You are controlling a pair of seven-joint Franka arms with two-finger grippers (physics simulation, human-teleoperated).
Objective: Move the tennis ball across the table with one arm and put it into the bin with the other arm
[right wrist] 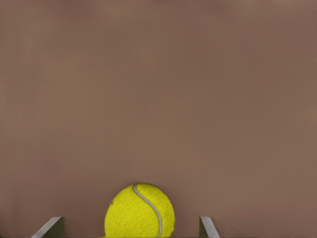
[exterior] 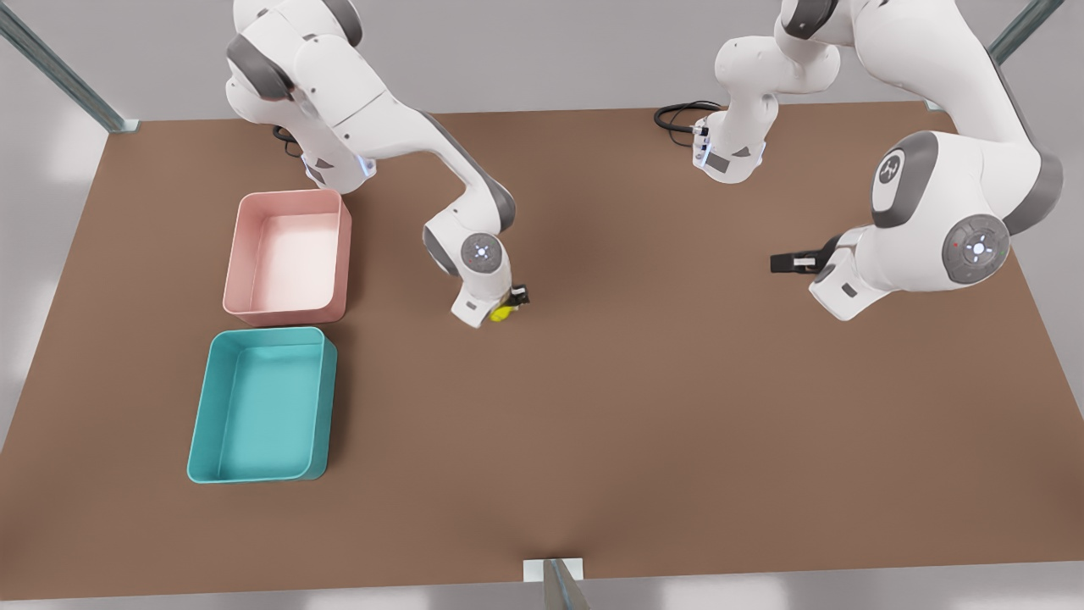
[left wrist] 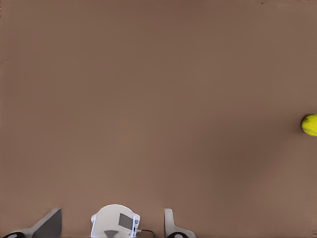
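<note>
front view, ball: tennis ball sits mid-table, right under the right gripper, whose arm is on the front view's left.
front view, bin: teal bin lies toward the front view's left and nearer the camera than the ball; pink tray is just beyond the bin.
front view, other arm: left gripper hangs well apart on the front view's right, waiting; the right arm is clearly nearer both ball and bin.
left wrist view: fingers spread wide, nothing between them; ball far off at the frame edge.
right wrist view: ball centred between open fingers, gaps on both sides, no contact seen; not gripped yet.
next move call: likely a straight closing pinch; round ball, no axis to align.
writing: none readable; just the ball seam.
</note>
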